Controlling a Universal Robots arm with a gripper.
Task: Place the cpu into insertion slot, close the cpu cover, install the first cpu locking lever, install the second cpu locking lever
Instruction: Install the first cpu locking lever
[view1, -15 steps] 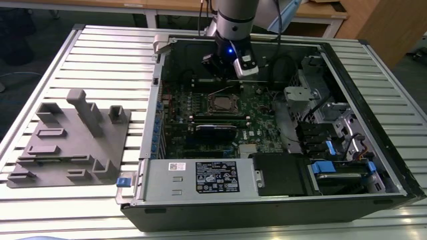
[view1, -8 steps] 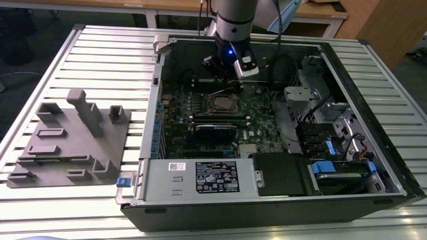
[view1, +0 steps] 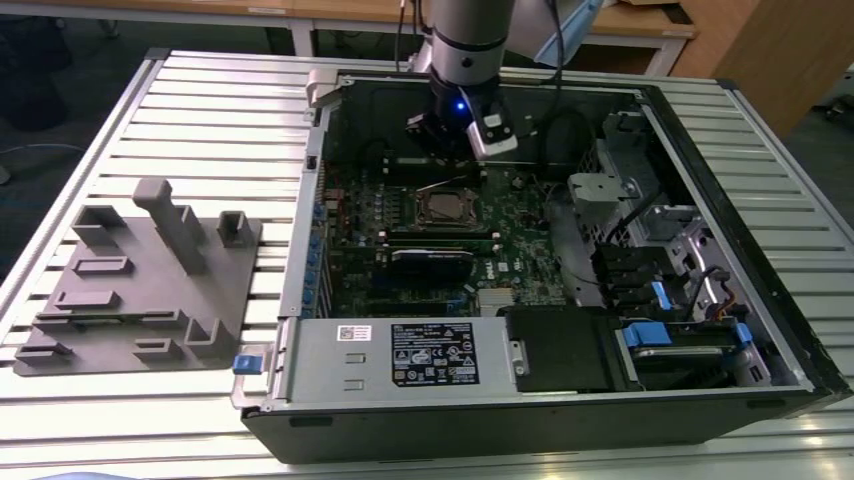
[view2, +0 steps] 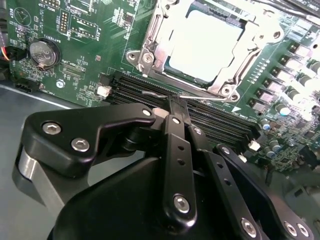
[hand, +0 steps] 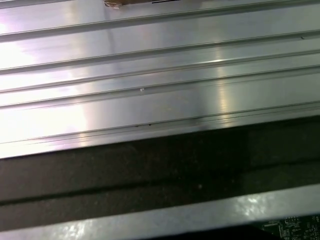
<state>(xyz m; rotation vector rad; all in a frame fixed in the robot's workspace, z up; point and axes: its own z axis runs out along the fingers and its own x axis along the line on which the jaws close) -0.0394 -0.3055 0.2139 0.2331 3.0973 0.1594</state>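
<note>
On the slatted metal table (view1: 200, 100) sits an open computer case (view1: 787, 330). Over its green board (view2: 90, 75) hangs the gripper (view2: 172, 106), pincer narrow, nothing clearly held. Metal cover (view2: 155, 50) lies flat, framing the seated cpu (view2: 210, 45). Gripper tips meet a thin wire lever (view2: 150, 93), possibly touching.

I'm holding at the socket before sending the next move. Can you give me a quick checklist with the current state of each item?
1. cpu lying flat in the socket: ok.
2. cpu cover down around the cpu's edges: ok.
3. Gripper shut, with its tips at the thin locking lever: ok.
4. Lever hooked under its catch: cannot tell.
5. Tips free of the memory slots beside the socket: cannot tell.
</note>
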